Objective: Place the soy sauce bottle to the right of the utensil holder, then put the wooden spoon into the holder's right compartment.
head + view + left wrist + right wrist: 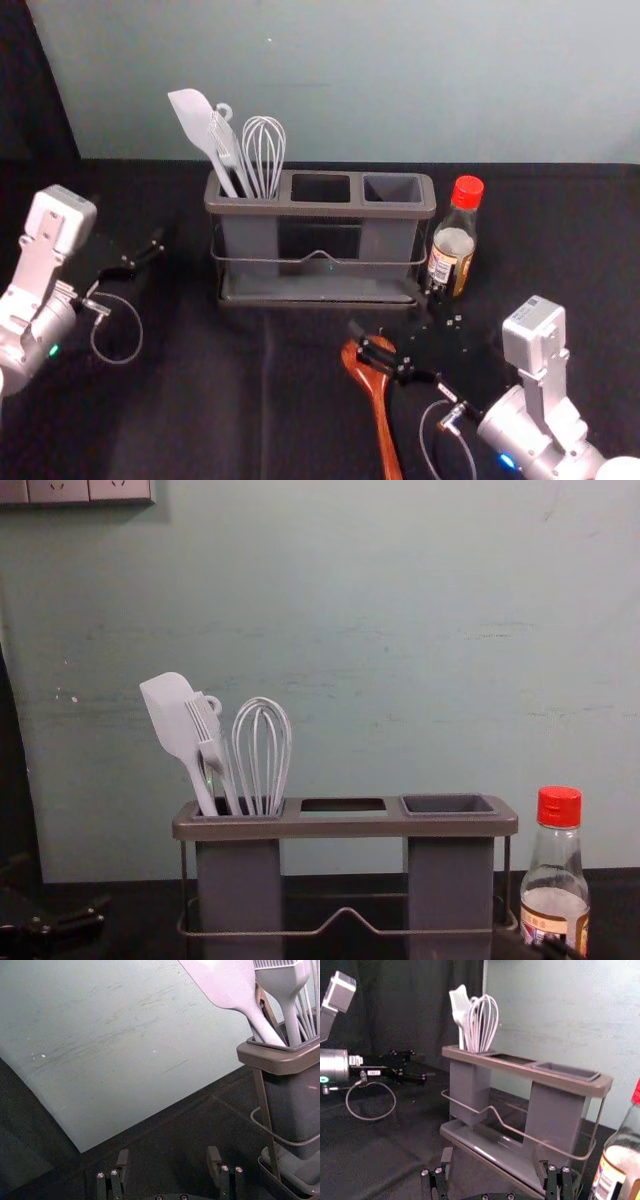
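In the head view my right gripper (400, 326) is over the table in front of the holder's right part, near the wooden spoon's (383, 415) bowl end; its fingers are apart in the right wrist view, where the gripper (495, 1165) holds nothing. The spoon lies on the table, handle toward the near edge. The soy sauce bottle (453, 245), red-capped, stands upright just right of the utensil holder (320, 209). The holder's right compartment (449, 805) is empty. My left gripper (140, 257) is parked left of the holder, open in the left wrist view (169, 1160).
A white spatula (172, 715), a brush (207, 725) and a whisk (262, 755) stand in the holder's left compartment. A wire rail (320, 258) runs across its front. Behind the black-covered table (200, 400) rises a pale wall (400, 80).
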You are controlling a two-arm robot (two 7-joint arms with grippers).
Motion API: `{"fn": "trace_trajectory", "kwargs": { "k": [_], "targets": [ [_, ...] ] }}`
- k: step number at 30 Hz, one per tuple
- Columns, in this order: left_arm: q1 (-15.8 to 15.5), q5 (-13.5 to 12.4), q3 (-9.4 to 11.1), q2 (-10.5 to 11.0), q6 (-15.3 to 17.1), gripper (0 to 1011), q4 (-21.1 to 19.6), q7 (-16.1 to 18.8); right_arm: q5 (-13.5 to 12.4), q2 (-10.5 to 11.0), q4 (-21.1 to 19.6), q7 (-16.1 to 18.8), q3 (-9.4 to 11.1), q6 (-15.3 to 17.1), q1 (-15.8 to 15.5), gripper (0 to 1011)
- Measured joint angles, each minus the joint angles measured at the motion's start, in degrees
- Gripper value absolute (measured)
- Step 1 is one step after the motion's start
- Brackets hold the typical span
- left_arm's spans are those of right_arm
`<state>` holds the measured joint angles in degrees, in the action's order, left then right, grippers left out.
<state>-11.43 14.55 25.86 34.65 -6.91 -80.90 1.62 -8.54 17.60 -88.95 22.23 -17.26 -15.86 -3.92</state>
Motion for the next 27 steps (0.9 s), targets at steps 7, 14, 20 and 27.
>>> {"fn": "trace_trajectory", "kwargs": {
  "k": [7,14,20,27],
  "targets": [
    [0.0,0.0,0.0,0.0,0.0,1000,0.0,0.0,-0.5,-0.1,1.0,0.4,-0.2,-0.3,0.4,1002],
    [0.0,0.0,0.0,0.0,0.0,1000,0.0,0.0,-0.5,-0.1,0.6,0.3,0.0,-0.3,0.3,1002],
    [0.0,0.0,0.0,0.0,0.0,1000,0.0,0.0,-0.5,-0.1,0.5,0.3,0.1,-0.4,0.3,1000],
    [0.0,0.0,0.0,0.0,0.0,1000,0.0,0.0,0.1,0.0,0.4,-0.2,-0.5,0.6,0.4,1002]
  ]
}}
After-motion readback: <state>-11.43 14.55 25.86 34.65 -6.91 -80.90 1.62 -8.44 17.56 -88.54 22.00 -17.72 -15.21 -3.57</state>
